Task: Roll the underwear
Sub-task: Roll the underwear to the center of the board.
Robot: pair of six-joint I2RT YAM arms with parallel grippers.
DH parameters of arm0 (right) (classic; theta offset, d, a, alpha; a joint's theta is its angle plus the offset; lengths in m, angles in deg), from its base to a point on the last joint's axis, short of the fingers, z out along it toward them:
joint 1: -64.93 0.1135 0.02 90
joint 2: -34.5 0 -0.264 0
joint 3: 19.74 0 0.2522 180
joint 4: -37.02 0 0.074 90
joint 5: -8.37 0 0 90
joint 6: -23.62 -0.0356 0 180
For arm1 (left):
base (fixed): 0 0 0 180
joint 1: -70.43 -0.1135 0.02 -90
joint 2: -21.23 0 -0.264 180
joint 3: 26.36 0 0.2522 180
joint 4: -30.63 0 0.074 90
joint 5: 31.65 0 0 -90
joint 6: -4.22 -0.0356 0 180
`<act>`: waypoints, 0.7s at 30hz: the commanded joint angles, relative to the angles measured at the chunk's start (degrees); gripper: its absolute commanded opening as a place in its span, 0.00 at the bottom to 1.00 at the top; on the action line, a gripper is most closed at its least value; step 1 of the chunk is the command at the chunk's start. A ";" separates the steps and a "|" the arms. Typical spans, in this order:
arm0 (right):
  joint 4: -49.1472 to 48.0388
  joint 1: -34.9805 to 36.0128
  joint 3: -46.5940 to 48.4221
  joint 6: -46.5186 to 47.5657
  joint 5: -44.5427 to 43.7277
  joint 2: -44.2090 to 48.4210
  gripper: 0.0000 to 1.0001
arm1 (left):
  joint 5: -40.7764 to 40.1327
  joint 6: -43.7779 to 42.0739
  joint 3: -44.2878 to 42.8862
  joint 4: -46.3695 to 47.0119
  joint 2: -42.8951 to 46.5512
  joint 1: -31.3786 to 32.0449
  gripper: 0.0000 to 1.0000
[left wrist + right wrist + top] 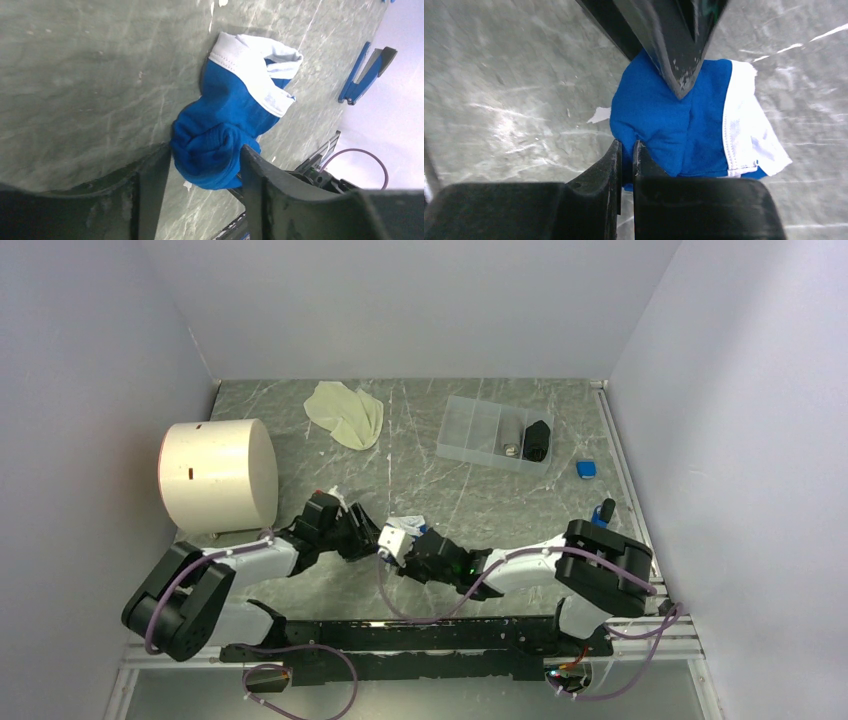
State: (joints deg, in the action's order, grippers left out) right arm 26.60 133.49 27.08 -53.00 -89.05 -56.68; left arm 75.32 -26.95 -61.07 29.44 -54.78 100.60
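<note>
The royal blue underwear [404, 531] with white edging lies bunched into a roll on the grey marble table between my two grippers, near the table's front. In the left wrist view the blue roll [220, 135] sits between my left gripper's [205, 155] two fingers and touches both. My right gripper [627, 147] is pinched on a thin fold at the edge of the blue underwear [664, 125]. The left gripper's finger [676, 55] presses on it from above. The cream-yellow underwear [345, 412] lies crumpled at the back, apart from both grippers [372, 538] [408, 552].
A large white cylinder [218, 475] stands at the left, close to the left arm. A clear compartment box [480, 430] holding a black item sits at the back right. A small hard blue block and a blue stapler lie near the right wall; the stapler shows in the left wrist view [362, 72].
</note>
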 commanded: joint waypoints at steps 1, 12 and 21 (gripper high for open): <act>-4.95 -4.78 -3.48 -14.72 17.57 1.41 0.02 | -1.87 -3.59 3.02 -9.43 2.67 -2.86 0.63; -25.80 -11.89 -7.38 -34.65 32.40 -5.02 0.02 | -0.63 -0.75 7.55 -6.22 10.12 -3.15 0.80; -33.58 -16.80 -9.24 -39.09 38.83 -8.67 0.04 | -2.42 -1.36 6.19 -7.74 7.29 -2.50 0.71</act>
State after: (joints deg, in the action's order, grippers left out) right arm -3.63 117.33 18.27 -89.30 -54.50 -63.78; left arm 75.34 -27.41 -55.45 27.06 -44.37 97.67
